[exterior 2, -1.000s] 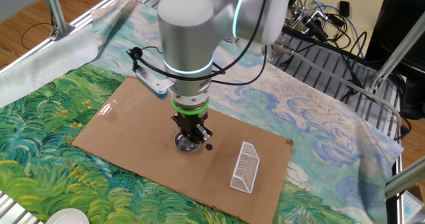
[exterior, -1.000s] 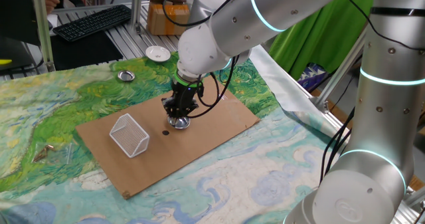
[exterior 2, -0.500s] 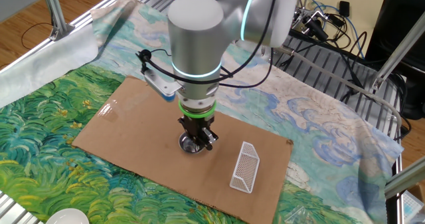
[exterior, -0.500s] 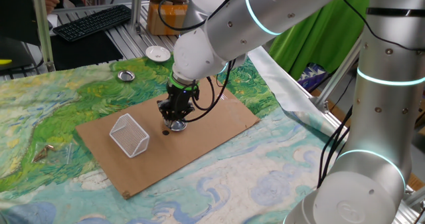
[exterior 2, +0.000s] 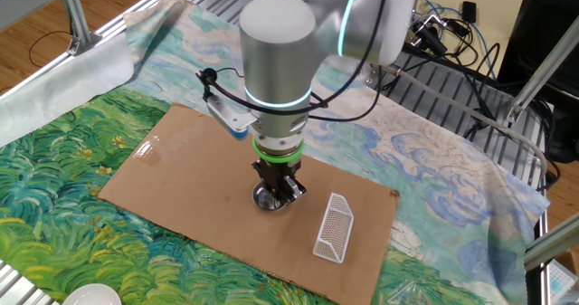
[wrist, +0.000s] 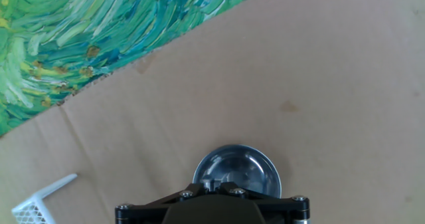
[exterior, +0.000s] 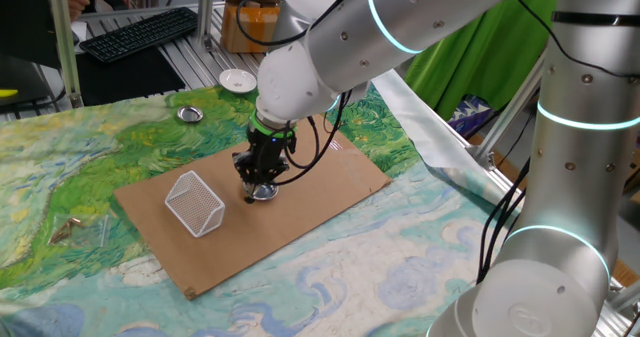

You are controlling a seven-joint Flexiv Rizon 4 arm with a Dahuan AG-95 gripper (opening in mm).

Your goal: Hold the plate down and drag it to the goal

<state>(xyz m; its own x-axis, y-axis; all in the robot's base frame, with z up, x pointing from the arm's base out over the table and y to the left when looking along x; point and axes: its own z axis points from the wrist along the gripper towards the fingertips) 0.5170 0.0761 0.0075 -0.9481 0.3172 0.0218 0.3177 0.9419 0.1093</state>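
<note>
The plate (exterior: 264, 191) is a small shiny steel dish on the brown cardboard sheet (exterior: 330, 177). My gripper (exterior: 260, 182) stands upright over it, fingers together, tips pressed into its hollow. In the other fixed view the plate (exterior 2: 269, 197) shows under the gripper (exterior 2: 272, 190). In the hand view the plate (wrist: 249, 167) lies right in front of the gripper (wrist: 214, 183), which hides its near rim. The goal, a white wire-mesh basket (exterior: 195, 203), stands on the cardboard a short way from the plate; it also shows in the other fixed view (exterior 2: 334, 227) and the hand view (wrist: 36, 204).
Another small steel dish (exterior: 189, 113) and a white ceramic dish (exterior: 237, 80) sit at the back, off the cardboard. A keyboard (exterior: 140, 32) lies behind them. A painted green and blue cloth (exterior: 60, 167) covers the table around the cardboard.
The gripper and the plate under it have slid along the cardboard toward the basket, narrowing the gap. The basket has not moved.
</note>
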